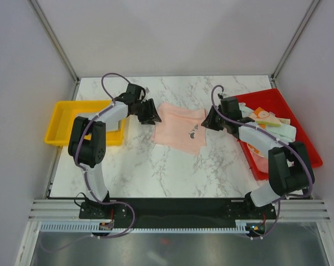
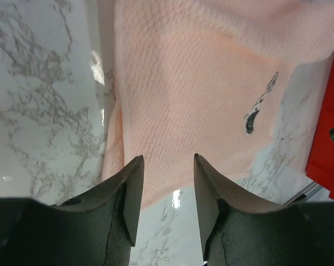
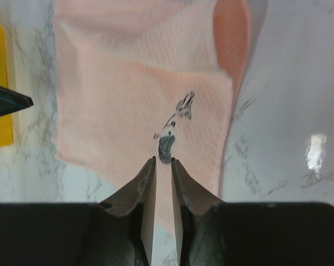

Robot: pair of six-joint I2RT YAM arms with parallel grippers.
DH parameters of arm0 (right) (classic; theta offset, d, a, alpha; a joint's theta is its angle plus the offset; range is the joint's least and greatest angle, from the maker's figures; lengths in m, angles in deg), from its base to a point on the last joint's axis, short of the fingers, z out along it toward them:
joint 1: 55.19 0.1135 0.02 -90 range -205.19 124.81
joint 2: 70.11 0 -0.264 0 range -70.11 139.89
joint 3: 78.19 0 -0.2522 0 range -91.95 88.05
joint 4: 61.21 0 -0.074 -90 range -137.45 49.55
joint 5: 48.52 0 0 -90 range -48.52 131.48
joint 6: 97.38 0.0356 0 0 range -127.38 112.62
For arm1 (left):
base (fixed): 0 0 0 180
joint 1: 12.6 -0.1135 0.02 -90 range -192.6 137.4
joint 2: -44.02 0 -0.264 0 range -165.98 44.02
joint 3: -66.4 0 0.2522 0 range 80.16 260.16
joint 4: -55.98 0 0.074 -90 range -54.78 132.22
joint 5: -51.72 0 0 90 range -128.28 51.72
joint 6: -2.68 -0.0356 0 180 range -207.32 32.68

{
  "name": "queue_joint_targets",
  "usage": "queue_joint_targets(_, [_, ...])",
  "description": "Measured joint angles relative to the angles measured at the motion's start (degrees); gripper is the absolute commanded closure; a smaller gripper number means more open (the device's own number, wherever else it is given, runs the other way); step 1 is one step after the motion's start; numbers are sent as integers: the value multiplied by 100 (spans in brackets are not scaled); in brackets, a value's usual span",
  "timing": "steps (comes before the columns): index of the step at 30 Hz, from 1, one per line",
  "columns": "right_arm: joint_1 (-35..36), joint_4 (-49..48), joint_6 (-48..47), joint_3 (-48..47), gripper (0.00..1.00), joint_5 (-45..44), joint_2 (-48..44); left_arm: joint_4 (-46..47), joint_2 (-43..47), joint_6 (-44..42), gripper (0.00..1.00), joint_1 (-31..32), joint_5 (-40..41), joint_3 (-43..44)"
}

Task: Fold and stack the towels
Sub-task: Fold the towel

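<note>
Left gripper [image 2: 168, 158] released, right gripper [image 3: 163, 160] nearly closed, grasp unconfirmed; I should pinch pink towel [image 1: 181, 130] at 9 and 3 o'clock edges evenly.

yellow tray [image 1: 64, 119] left, red tray [image 1: 268, 100] right, bare marble [image 1: 156, 173]

From above, the left tool [image 1: 150, 112] covers the pink towel [image 1: 180, 124] at its left edge, the right tool [image 1: 209, 120] at its right edge. The right arm [image 1: 250, 133] hides part of the towels [image 1: 269, 119] piled in the red tray [image 1: 301, 130]. Both wrist views cut the pink towel off at the top. Its dark print [image 3: 168, 138] is too blurred to read. Whether the right tool pinches cloth cannot be told.
</note>
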Motion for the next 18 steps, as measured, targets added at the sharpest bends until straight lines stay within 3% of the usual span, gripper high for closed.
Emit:
queue_joint_targets(6, [595,-188,258,955,78,155,-422,0,192,-4,58,302,625,-778])
queue_joint_targets(13, [719,-555,358,1648,79,317,-393,17,520,28,58,446,1145,-1419])
queue_joint_targets(18, [732,-688,293,1886,78,356,-396,90,719,157,64,507,1333,-1733])
